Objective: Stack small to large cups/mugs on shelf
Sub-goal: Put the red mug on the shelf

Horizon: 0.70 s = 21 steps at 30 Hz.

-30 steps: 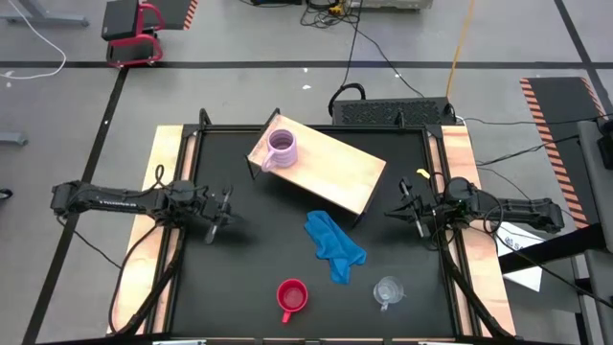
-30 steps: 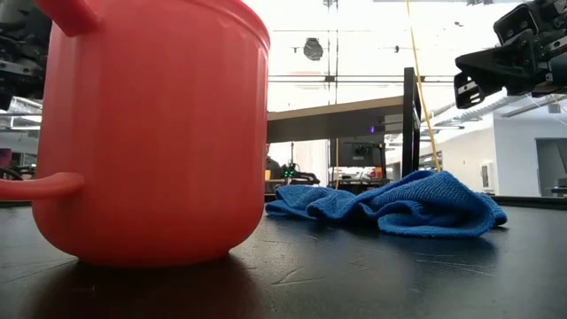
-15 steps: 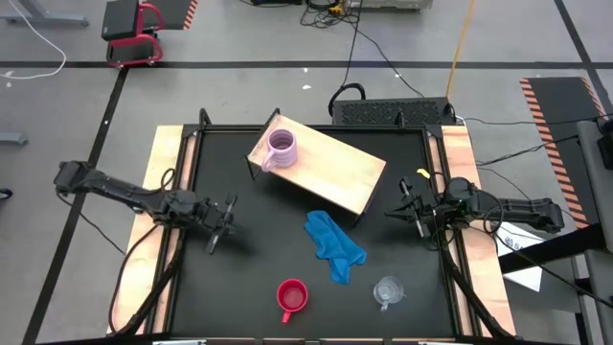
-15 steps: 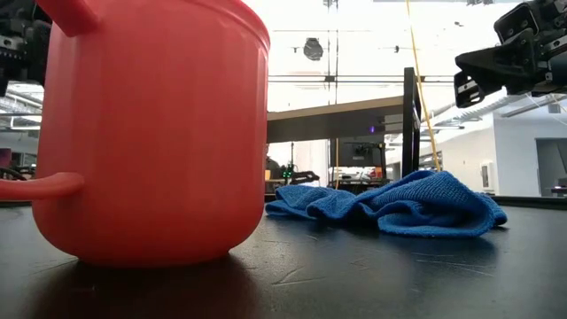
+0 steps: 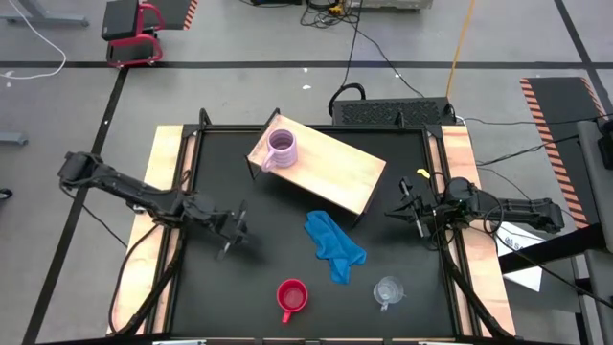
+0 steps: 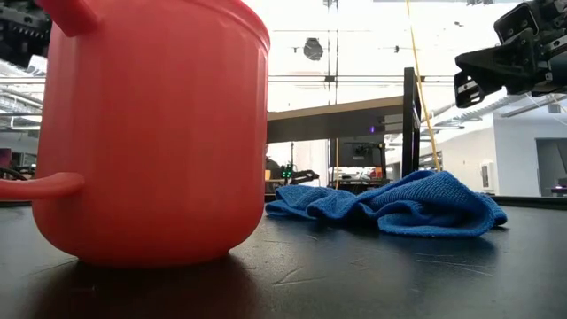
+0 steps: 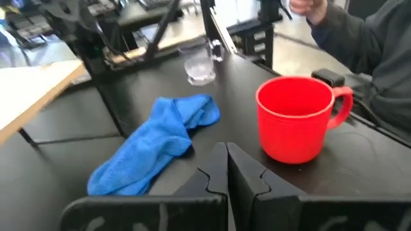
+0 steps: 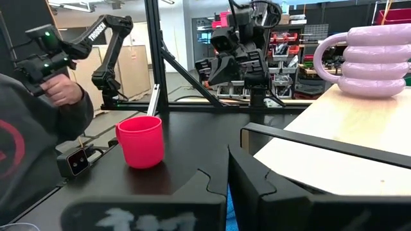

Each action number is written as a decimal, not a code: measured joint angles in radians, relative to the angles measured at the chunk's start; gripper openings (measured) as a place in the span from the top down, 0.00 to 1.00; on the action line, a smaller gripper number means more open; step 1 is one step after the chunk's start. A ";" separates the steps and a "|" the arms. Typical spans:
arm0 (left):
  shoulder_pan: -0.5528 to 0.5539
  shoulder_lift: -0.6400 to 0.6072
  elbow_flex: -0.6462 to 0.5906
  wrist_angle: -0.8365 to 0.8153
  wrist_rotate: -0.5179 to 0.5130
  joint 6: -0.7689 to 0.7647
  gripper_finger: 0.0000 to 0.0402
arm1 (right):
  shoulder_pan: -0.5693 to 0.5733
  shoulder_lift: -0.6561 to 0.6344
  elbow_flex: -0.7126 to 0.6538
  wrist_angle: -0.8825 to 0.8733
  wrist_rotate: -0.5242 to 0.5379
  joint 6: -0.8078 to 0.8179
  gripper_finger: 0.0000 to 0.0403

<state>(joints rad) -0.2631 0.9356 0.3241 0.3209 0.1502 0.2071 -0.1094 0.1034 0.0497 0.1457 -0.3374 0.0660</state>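
My left pincer, fingers closed and empty, has moved nearer the red mug, so I judge I reach for it next.

black table: shelf, blue cloth, red mug, clear cup.

A grey concrete floor is seen around the black tabletop, marked with black tape lines and orange-striped hazard strips. A red and black stool stands near the far left, and cables trail across the floor. A bright, glass-walled room is shown behind the table.
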 joint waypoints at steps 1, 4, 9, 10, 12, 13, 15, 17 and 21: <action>-0.001 0.011 0.023 -0.029 0.000 0.000 1.00 | 0.000 0.000 0.000 0.000 0.000 0.000 1.00; -0.008 0.038 0.092 -0.098 0.001 0.010 1.00 | 0.000 0.000 0.000 0.000 0.000 0.000 1.00; -0.022 0.083 0.181 -0.215 0.003 0.060 1.00 | 0.000 0.000 0.000 0.000 0.000 -0.002 1.00; -0.022 0.094 0.194 -0.222 0.005 0.061 1.00 | 0.000 0.000 0.000 0.000 0.000 -0.002 1.00; -0.023 0.121 0.220 -0.235 0.021 0.061 1.00 | 0.000 0.000 0.000 0.000 0.000 -0.002 1.00; -0.026 0.136 0.232 -0.241 0.031 0.061 1.00 | 0.000 0.000 0.000 0.000 0.000 -0.002 1.00; -0.039 0.169 0.253 -0.245 0.039 0.062 1.00 | 0.000 0.000 0.000 0.000 0.000 -0.002 1.00; -0.054 0.203 0.277 -0.243 0.040 0.064 1.00 | 0.000 0.000 0.000 0.000 0.000 -0.002 1.00; -0.100 0.263 0.317 -0.244 0.030 0.090 1.00 | 0.000 0.000 0.000 0.000 0.000 -0.002 1.00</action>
<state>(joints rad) -0.3627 1.1990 0.6414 0.0767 0.1805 0.2972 -0.1097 0.1036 0.0494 0.1455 -0.3374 0.0635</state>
